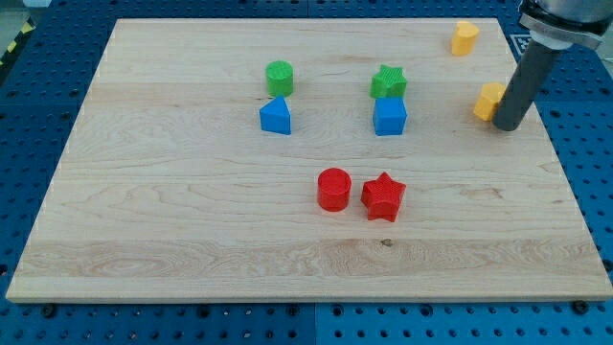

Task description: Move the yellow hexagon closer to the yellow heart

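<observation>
Since the arm ends in a plain dark rod and not a gripper, there is nothing to open, close or grasp with; my tip (506, 127) can only push. It stands on the desk (192, 220) near the view's right edge, just beside, and seemingly touching, a yellow block (489, 100) that lies on its left and is partly hidden behind the rod. Only part of that block shows, so I cannot read its shape with certainty; I judge it to be the yellow hexagon. The other yellow block (465, 37) sits nearer the view's top, close to the desk's far edge, and I take it for the yellow heart, though its outline is small. The two are near one another but apart.

Further out, toward the middle of the desk, stand a green star (388, 82) with a blue cube (390, 116) just below it, and a green cylinder (280, 77) with a blue triangular block (276, 116) below that. Lower still, a red cylinder (334, 189) and a red star (384, 196) sit side by side.

The hexagon looks light, stiff plastic that should slide easily on smooth wood. It cannot be held, so contact belongs on a flat face on its lower side, centred, so it travels toward the view's top without spinning off the tip.
</observation>
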Tool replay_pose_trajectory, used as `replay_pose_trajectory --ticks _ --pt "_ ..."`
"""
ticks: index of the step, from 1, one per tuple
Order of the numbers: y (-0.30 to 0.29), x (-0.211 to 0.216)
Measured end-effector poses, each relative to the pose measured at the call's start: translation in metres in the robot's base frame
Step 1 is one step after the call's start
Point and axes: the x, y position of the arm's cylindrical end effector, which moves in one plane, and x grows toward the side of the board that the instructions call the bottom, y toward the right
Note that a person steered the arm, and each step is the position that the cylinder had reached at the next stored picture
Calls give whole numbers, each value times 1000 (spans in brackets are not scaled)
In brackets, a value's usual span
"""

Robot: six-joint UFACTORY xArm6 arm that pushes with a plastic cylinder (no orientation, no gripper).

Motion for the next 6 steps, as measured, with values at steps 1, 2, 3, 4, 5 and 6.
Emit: replay_pose_trajectory --ticks 1,2,3,4,5,6 --pt "-5 -3" --pt "-5 -5" --pt "-3 -7" --pt "-5 -12" --pt "-13 -13" --pt "-24 -13"
